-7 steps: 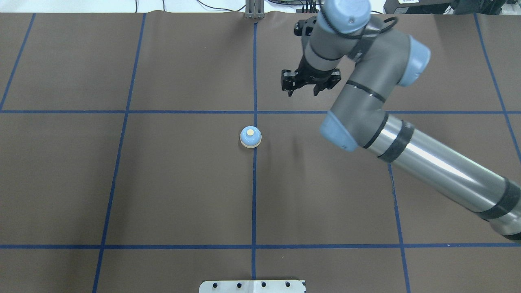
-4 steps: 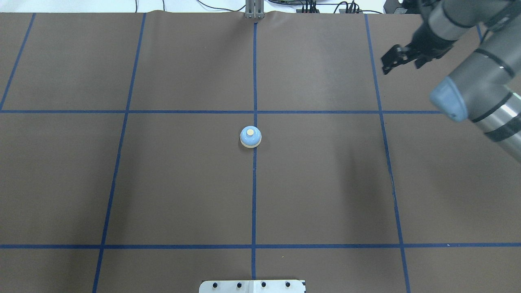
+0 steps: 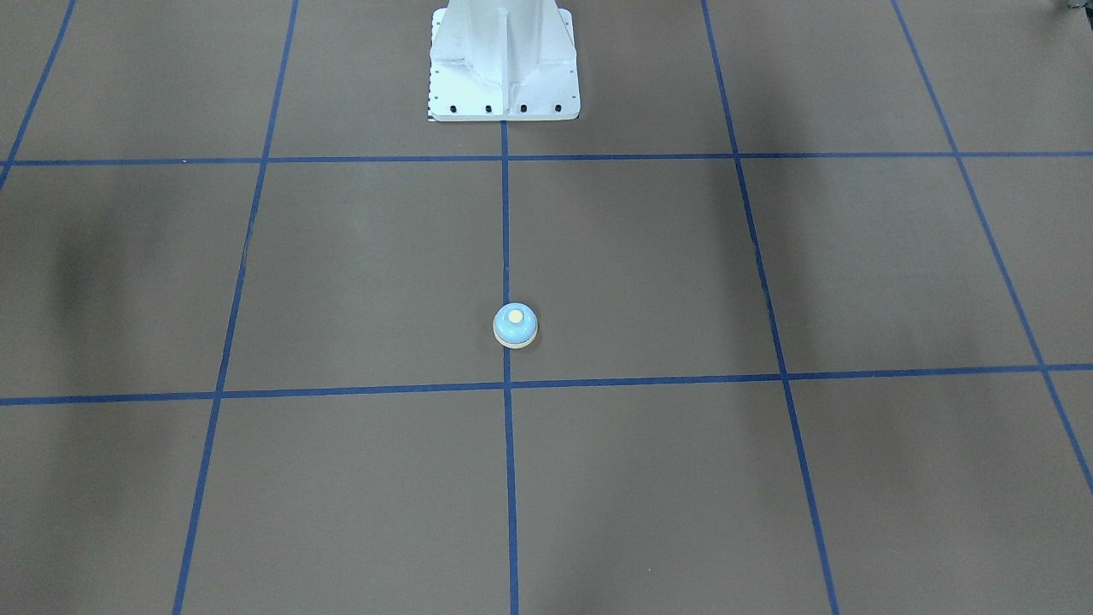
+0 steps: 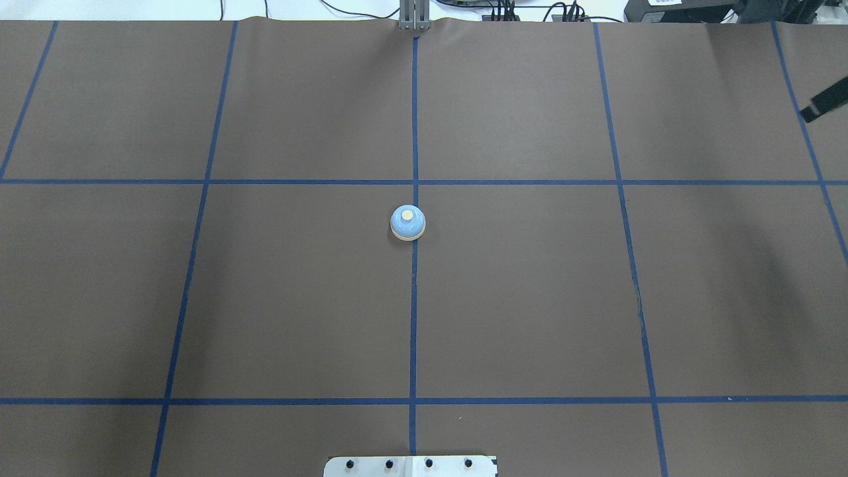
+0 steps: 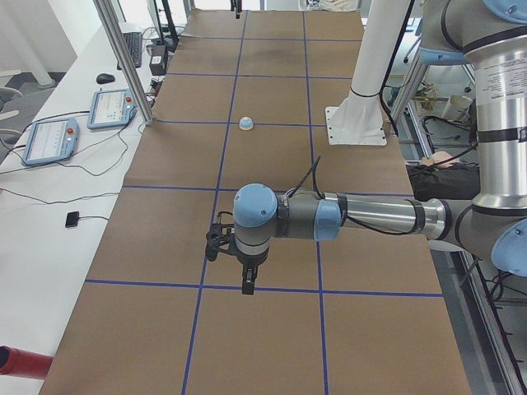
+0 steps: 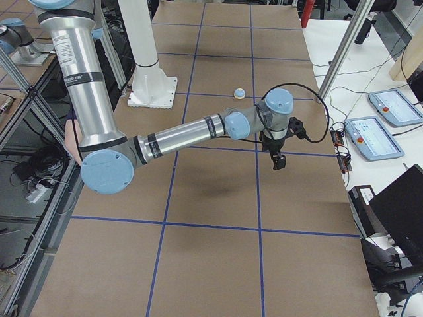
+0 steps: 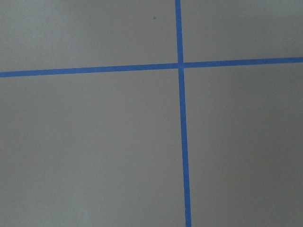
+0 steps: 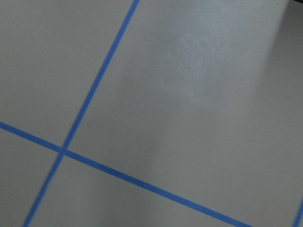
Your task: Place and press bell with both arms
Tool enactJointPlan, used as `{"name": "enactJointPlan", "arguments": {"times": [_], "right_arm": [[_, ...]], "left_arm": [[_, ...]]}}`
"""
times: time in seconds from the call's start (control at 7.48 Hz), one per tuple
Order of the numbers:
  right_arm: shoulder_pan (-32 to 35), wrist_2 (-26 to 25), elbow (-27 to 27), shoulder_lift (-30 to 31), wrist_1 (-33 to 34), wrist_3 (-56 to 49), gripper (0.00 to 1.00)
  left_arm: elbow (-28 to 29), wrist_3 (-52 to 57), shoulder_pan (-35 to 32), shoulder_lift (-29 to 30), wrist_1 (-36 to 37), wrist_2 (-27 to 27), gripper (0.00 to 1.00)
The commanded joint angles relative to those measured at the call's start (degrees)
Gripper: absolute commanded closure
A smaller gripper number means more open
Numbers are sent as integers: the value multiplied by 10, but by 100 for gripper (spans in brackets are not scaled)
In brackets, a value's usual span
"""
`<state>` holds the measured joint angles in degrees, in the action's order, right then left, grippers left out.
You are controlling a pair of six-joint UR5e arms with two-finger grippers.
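The light-blue bell with its cream button stands alone on the brown mat at the centre line; it also shows in the front view and small in both side views. My left gripper hangs over the mat far to the bell's left, seen only from the side; it is open. My right gripper hangs over the mat far to the bell's right. Only a black sliver of it reaches the overhead view, but it is open. Both wrist views show bare mat with blue tape.
The white bolted pedestal stands at the robot's side of the mat. Blue tape lines divide the mat into squares. Teach pendants lie on side tables across the mat from the robot.
My right arm has swung from just beyond the bell out to the right and nearly left the overhead view. The bell has not moved.
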<state>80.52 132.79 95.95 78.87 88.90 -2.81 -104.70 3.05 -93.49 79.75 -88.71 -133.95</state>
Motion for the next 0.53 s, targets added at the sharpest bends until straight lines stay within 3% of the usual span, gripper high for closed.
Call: {"name": "enactJointPlan", "arguments": {"times": [0.0, 0.13, 0.4], "right_arm": [[96, 19, 5, 58, 35, -51, 0], [134, 17, 6, 81, 43, -53, 0], [146, 7, 39, 130, 44, -54, 0]], "left_arm": [[0, 0, 1, -1, -1, 0, 0], [0, -3, 1, 0, 0, 0, 0], [0, -2, 1, -1, 0, 0, 0]]}}
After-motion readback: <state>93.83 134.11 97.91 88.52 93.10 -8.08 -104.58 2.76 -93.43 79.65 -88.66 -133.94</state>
